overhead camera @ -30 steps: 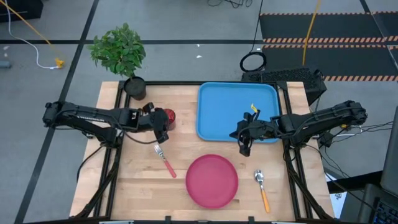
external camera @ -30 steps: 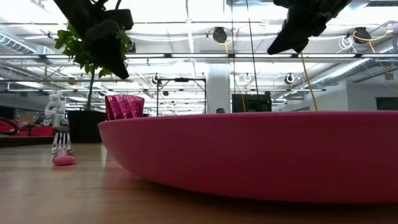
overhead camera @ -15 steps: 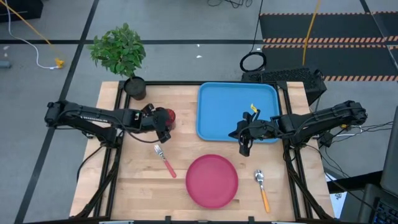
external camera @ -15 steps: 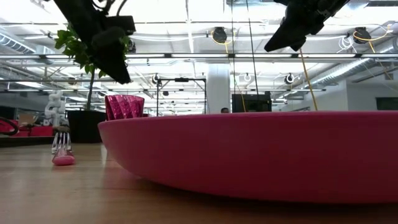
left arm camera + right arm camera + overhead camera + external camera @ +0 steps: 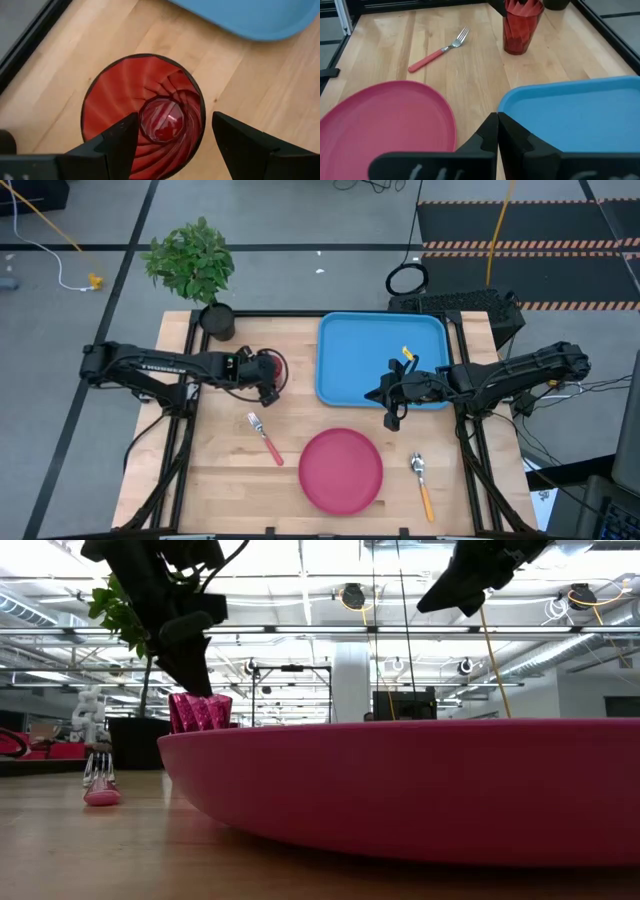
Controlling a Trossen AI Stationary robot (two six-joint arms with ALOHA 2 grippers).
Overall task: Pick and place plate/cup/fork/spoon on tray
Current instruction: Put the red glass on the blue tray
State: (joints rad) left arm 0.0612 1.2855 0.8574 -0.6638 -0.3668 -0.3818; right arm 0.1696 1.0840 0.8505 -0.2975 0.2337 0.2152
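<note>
We see the left gripper (image 5: 170,145) directly above the cup (image 5: 142,115), jaws spread wide, one finger inside the rim. The right gripper (image 5: 497,137) hangs over the tray (image 5: 580,115) edge, jaws closed and empty.

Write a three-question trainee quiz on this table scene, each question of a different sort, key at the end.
1. True or false: the blue tray already holds tableware.
2. The left pincer is open directly above which item? A) plate B) cup C) spoon
3. Fill in: the fork lies on the table between the cup and the ____.

Key: 1 false; 2 B; 3 plate. The right pincer, shut, waits at the tray's near edge.
</note>
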